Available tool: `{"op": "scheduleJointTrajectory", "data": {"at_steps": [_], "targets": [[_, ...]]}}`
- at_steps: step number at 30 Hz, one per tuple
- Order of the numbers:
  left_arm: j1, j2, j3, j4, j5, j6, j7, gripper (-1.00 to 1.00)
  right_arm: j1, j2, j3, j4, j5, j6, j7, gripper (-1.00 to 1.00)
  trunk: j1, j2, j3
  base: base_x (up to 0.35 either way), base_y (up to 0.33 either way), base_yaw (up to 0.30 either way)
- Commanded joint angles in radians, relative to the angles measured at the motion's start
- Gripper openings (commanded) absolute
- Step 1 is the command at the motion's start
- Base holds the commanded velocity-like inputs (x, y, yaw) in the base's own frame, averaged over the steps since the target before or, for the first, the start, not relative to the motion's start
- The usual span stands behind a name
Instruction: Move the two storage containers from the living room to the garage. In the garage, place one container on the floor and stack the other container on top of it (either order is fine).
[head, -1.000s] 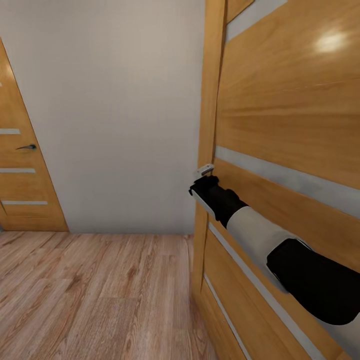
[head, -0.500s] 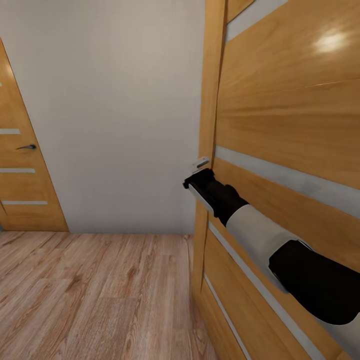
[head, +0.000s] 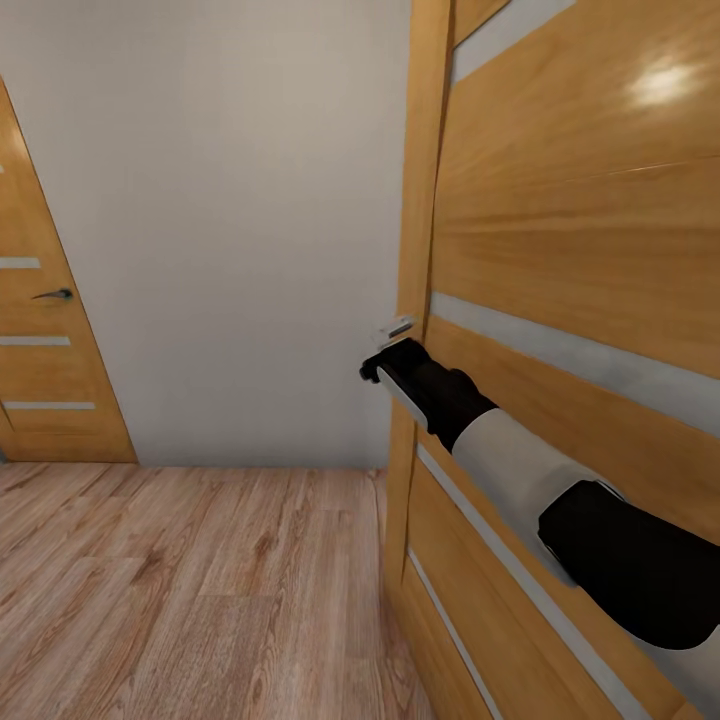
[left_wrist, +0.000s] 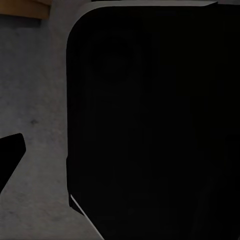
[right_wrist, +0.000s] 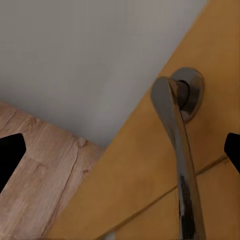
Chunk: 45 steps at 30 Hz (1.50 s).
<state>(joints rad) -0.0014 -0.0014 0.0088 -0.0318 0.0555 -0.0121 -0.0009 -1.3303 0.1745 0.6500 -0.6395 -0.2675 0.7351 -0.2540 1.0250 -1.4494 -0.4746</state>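
Your right end effector (head: 378, 365) sits at the door handle (right_wrist: 181, 150) of the near right door (head: 580, 260). Its fingers are spread wide, the handle between them untouched. You can't tell the left end effector's state.

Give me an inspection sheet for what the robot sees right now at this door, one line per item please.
Surface: light wood-plank floor, bare where it shows.
Job's things: nothing seen.
Clutter: nothing seen.
Grippers: right gripper reaches to the edge of the near orange-wood door, right by the metal door handle; in the right wrist view its fingers stand wide apart on either side of the handle, not closed on it. Left gripper: one dark finger tip shows over grey ground, next to a large black shape; open or shut cannot be told.
Cables: nothing seen.
Surroundings: plain white wall; second orange-wood door with pale slits, shut.
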Motion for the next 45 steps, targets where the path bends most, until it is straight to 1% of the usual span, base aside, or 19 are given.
{"op": "scheduleJointTrajectory", "data": {"at_steps": [1,14,23,25,27,30,32,35,40,45], "targets": [[0.000,0.000,0.000,0.000,0.006,-0.001,0.000,1.00,-0.001,0.000,0.004,0.000,-0.010,0.004,0.005,1.00,0.000,-0.001,-0.001,0.000,0.000,0.000],[0.000,0.000,0.000,0.000,0.006,-0.001,0.001,1.00,0.000,0.000,0.004,0.000,-0.010,0.006,0.013,1.00,0.000,-0.001,-0.001,0.000,0.000,0.000],[0.000,0.000,0.000,0.000,0.006,-0.001,0.002,1.00,0.005,0.000,0.004,0.014,-0.005,0.002,-0.001,1.00,0.000,-0.001,-0.001,0.000,0.000,0.000],[0.000,0.000,0.000,0.000,0.006,-0.001,0.002,1.00,0.005,0.000,0.006,0.039,-0.003,-0.001,-0.017,1.00,0.000,-0.001,-0.001,0.000,0.000,0.000],[0.000,0.000,0.000,0.000,0.006,-0.001,0.002,1.00,0.005,0.000,0.011,0.114,0.002,-0.010,-0.073,1.00,0.000,-0.001,-0.001,0.000,0.000,0.000],[0.000,0.000,0.000,0.000,0.006,-0.001,0.002,1.00,0.005,0.000,0.013,0.154,0.011,-0.026,-0.122,1.00,0.000,-0.001,-0.001,0.000,0.000,0.000],[0.000,0.000,0.000,0.000,0.006,-0.002,0.002,1.00,0.005,0.000,0.014,0.169,0.016,-0.030,-0.137,1.00,0.000,-0.001,-0.001,0.000,0.000,0.000],[0.000,0.000,0.000,0.000,0.006,-0.001,0.002,1.00,0.005,0.000,0.015,0.195,0.023,-0.039,-0.148,1.00,0.000,-0.001,-0.001,0.000,0.000,0.000],[0.000,0.000,0.000,0.000,0.006,-0.001,0.002,1.00,0.004,0.000,0.016,0.262,0.027,-0.074,-0.153,1.00,0.000,-0.001,-0.001,0.000,0.000,0.000],[0.000,0.000,0.000,0.000,0.006,-0.001,0.002,1.00,0.004,0.000,0.016,0.286,0.028,-0.088,-0.155,1.00,0.000,-0.001,-0.001,0.000,0.000,0.000]]}}
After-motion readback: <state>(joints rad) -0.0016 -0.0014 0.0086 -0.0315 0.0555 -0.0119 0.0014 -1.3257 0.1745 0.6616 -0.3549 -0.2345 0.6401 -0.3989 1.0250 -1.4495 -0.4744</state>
